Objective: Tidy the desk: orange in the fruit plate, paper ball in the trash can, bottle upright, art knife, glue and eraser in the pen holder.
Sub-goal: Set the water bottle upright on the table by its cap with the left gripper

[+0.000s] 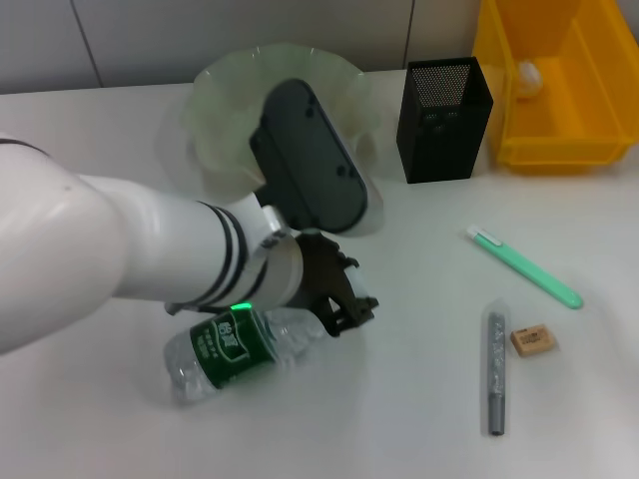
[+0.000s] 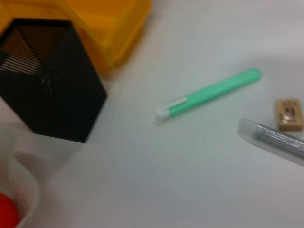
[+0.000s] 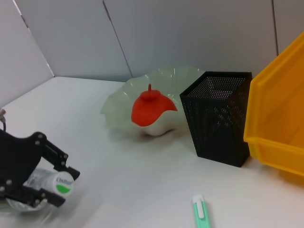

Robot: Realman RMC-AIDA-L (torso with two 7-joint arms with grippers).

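The orange is seen in the fruit plate, the paper ball in the trash can; the bottle is lying flat, gripped by the left gripper; knife, glue, eraser are left out.

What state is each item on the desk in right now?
Orange: in the fruit plate.
Paper ball: inside the trash can.
Bottle: lying on its side, left pincer around its cap end.
Pen holder: upright.
Green art knife: flat on the desk.
Glue: flat on the desk.
Eraser: flat beside the glue.
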